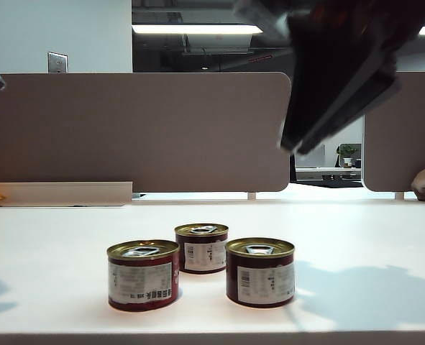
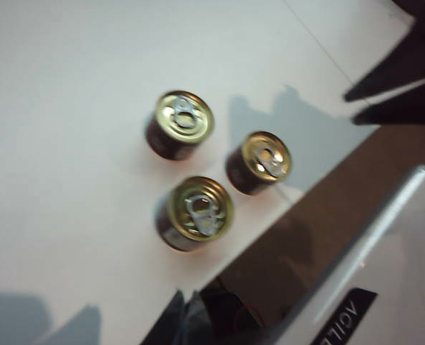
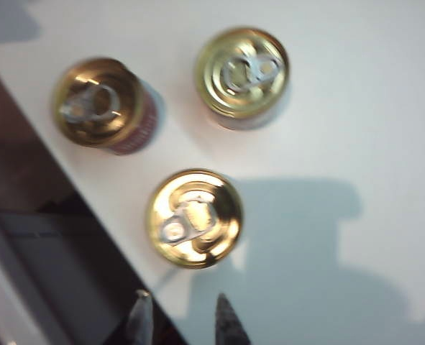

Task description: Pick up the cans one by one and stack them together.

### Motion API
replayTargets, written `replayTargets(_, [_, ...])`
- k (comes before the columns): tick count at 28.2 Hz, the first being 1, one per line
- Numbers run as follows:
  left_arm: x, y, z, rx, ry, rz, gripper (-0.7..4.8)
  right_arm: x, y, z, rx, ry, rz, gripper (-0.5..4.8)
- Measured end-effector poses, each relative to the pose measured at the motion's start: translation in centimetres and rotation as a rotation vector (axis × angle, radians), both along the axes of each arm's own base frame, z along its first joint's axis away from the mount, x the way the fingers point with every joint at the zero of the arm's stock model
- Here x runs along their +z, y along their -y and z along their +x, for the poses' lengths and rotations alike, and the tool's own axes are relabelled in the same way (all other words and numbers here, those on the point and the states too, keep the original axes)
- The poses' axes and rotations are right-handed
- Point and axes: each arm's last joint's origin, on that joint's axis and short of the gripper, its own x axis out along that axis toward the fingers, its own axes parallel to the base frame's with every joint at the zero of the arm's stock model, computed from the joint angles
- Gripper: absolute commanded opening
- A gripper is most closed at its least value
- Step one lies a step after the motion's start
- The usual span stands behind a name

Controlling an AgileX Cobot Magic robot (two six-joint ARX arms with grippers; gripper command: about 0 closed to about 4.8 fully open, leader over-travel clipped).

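Now three cans (image 1: 200, 248) stand close together on the white surface (image 1: 356, 237). Right hand (image 3: 180, 323) hangs above the cans, fingers a little apart, holding nothing. Left hand is pressed together.

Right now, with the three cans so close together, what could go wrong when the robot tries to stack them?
1. The cans stand in a tight bunch, so the right hand, high above them with fingers a little apart, might bump a neighbour while grabbing one.
2. The front cans stand near the table's edge; a knock could send one off.
3. Each lid has a raised pull tab, so a stacked can might wobble.
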Motion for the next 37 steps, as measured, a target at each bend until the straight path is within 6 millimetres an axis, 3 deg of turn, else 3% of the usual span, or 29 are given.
replayTargets(5, [-0.1, 1.3, -0.3, 0.001, -0.036, 0.071, -0.06, -1.2, -1.6, 2.0, 0.013, -0.068, -0.104, 1.22])
replayTargets(8, [2.0, 2.4, 1.5, 0.036, -0.01, 0.14, -0.06, -1.2, -1.8, 2.1, 0.03, -0.059, -0.102, 1.35])
replayTargets(9, [2.4, 2.7, 2.0, 0.047, -0.006, 0.157, -0.06, -1.2, -1.8, 2.1, 0.03, -0.06, -0.104, 1.71])
replayTargets(11, [2.7, 3.5, 3.9, 0.036, -0.003, 0.244, -0.05, -1.2, -1.7, 2.0, 0.031, -0.065, -0.109, 1.81])
replayTargets(12, [2.6, 3.9, 4.8, 0.011, -0.016, 0.284, 0.15, -1.2, -1.7, 2.0, 0.032, -0.067, -0.11, 1.81])
replayTargets(13, [2.1, 4.4, 5.8, -0.016, -0.033, 0.321, 0.81, -1.3, -1.7, 2.0, 0.035, -0.069, -0.111, 1.92])
replayTargets(15, [1.4, 4.9, 6.6, -0.054, -0.059, 0.369, 0.99, -1.5, -1.8, 2.1, 0.038, -0.077, -0.119, 2.9])
replayTargets(17, [1.5, 4.9, 6.7, -0.075, -0.038, 0.381, 0.97, -1.7, -1.9, 2.1, 0.036, -0.084, -0.126, 2.99])
replayTargets(21, [2.7, 4.4, 6.2, -0.021, 0.074, 0.396, 0.43, -3.0, -2.5, 2.6, 0.053, -0.138, -0.146, 3.25])
replayTargets(22, [3.0, 4.2, 6.1, 0.005, 0.103, 0.409, 0.42, -3.6, -2.7, 2.8, 0.059, -0.163, -0.154, 3.44])
replayTargets(23, [3.2, 4.1, 6.1, 0.022, 0.114, 0.418, -0.02, -4.0, -2.9, 2.9, 0.066, -0.184, -0.152, 3.77])
replayTargets(26, [3.9, 3.8, 5.7, 0.046, 0.149, 0.417, -0.06, -5.4, -3.6, 3.3, 0.083, -0.234, -0.159, 4.23])
replayTargets(33, [3.8, 3.5, 5.4, 0.079, 0.136, 0.469, -0.06, -5.7, -4.6, 3.9, 0.091, -0.186, -0.14, 4.23])
replayTargets(37, [4.7, 2.9, 4.5, 0.116, 0.191, 0.463, -0.06, -6.6, -5.2, 4.5, 0.086, -0.198, -0.169, 4.22])
